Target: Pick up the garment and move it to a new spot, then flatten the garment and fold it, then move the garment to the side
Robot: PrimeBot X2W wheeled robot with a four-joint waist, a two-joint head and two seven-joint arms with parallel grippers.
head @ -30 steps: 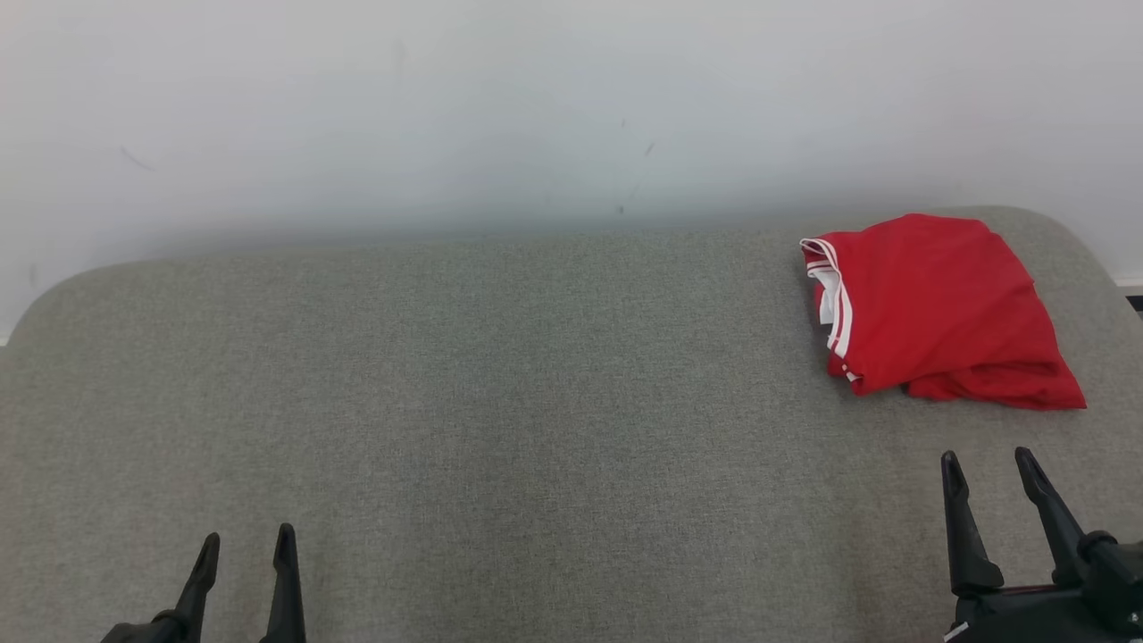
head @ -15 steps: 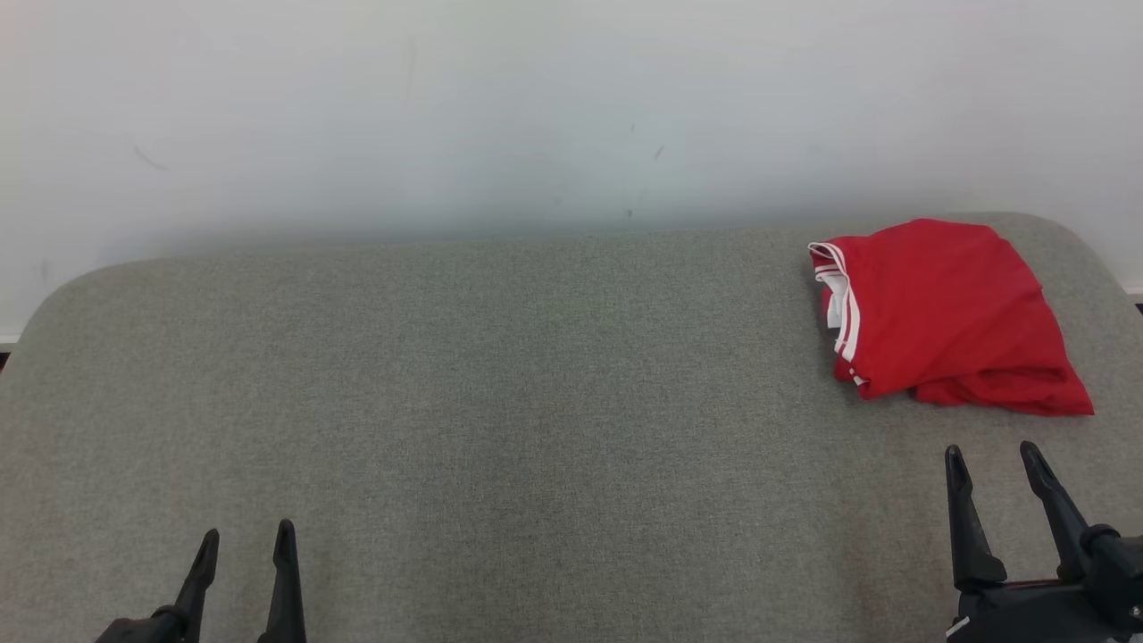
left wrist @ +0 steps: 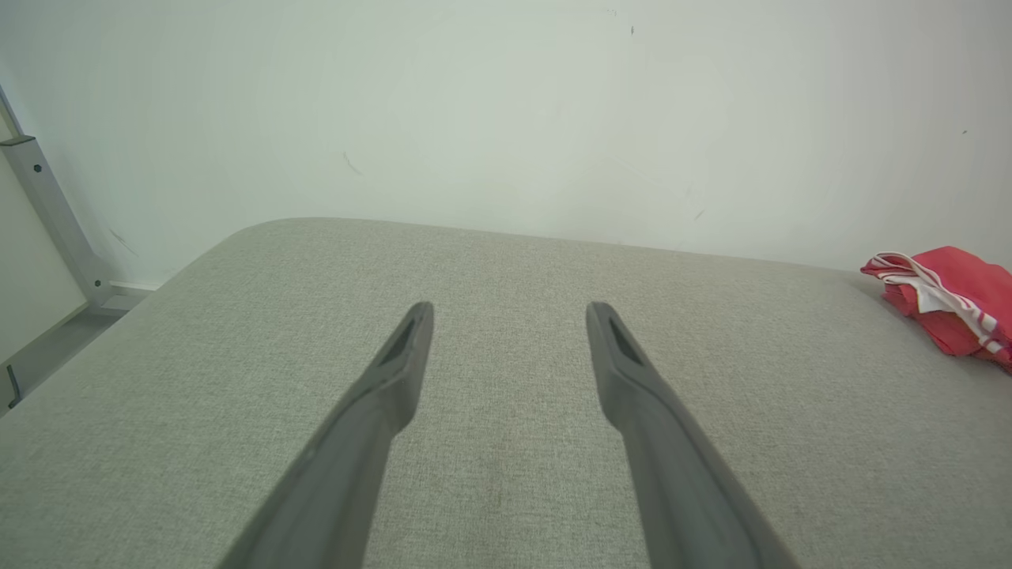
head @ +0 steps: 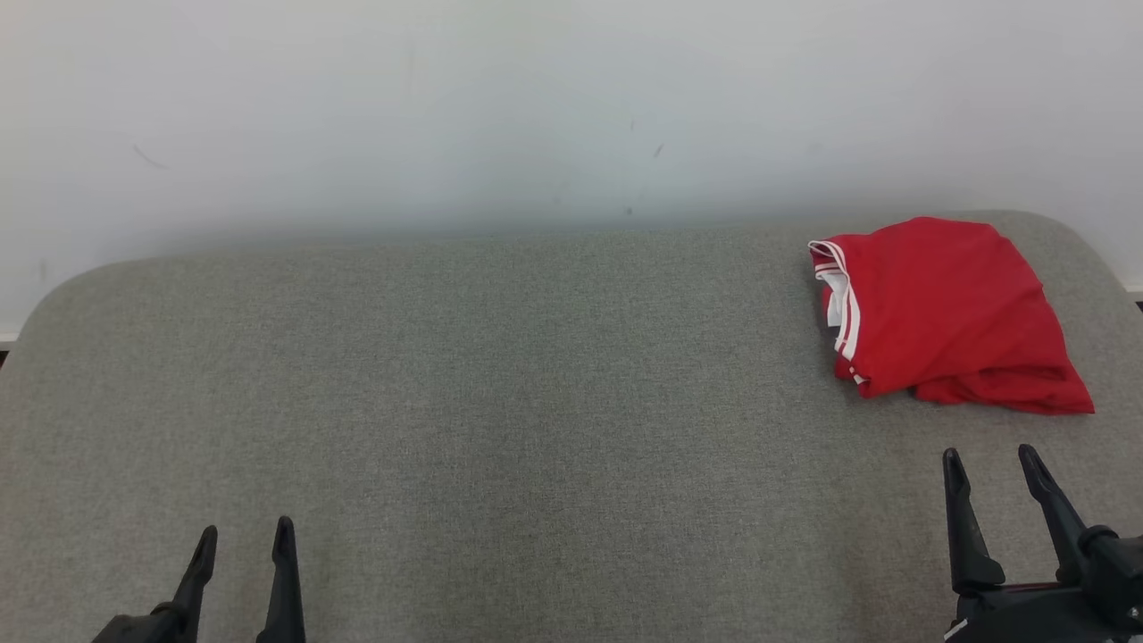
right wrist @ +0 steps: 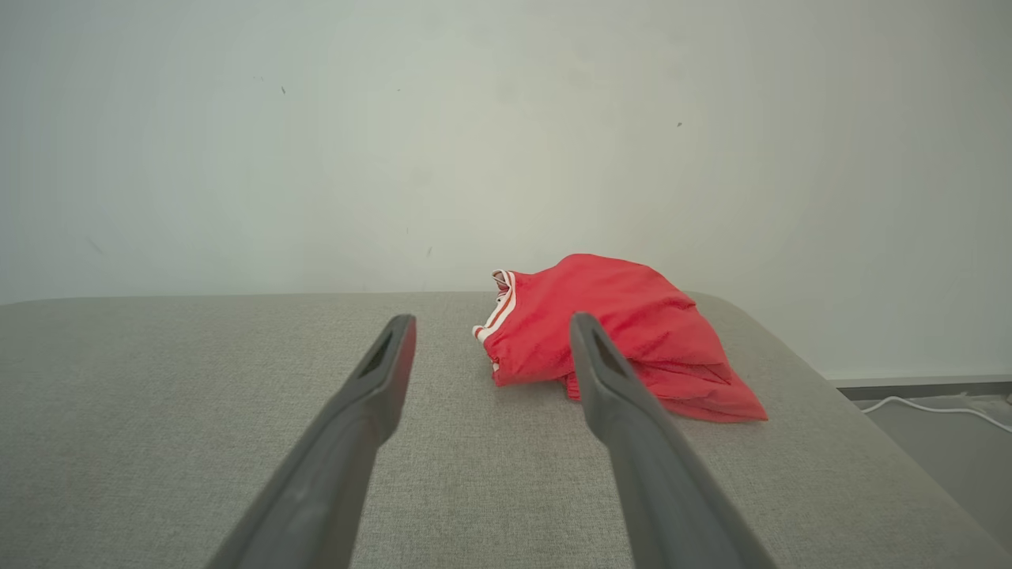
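Garment (head: 946, 313) lies bunched at the head view's upper right, near the bench (head: 536, 402) edge. Both jaws stand released, empty. A shallow pinch could catch one layer or push it off.

Garment (head: 946, 313): red cloth, thin and smooth, faint sheen on the folds. White striped trim along 1 edge, matt.
Work surface (head: 536, 402): covered in grey-green woven fabric, matt, with a coarse visible weave.
Wall (head: 536, 107): painted off-white, matt, a few dark scuffs.
Left gripper (head: 246, 529) and right gripper (head: 989, 454): dark, smooth, matt, plastic-looking; material not certain.
Strut (left wrist: 51, 213): grey metal, dull finish.
Cable (right wrist: 933, 407): white, smooth sheath.
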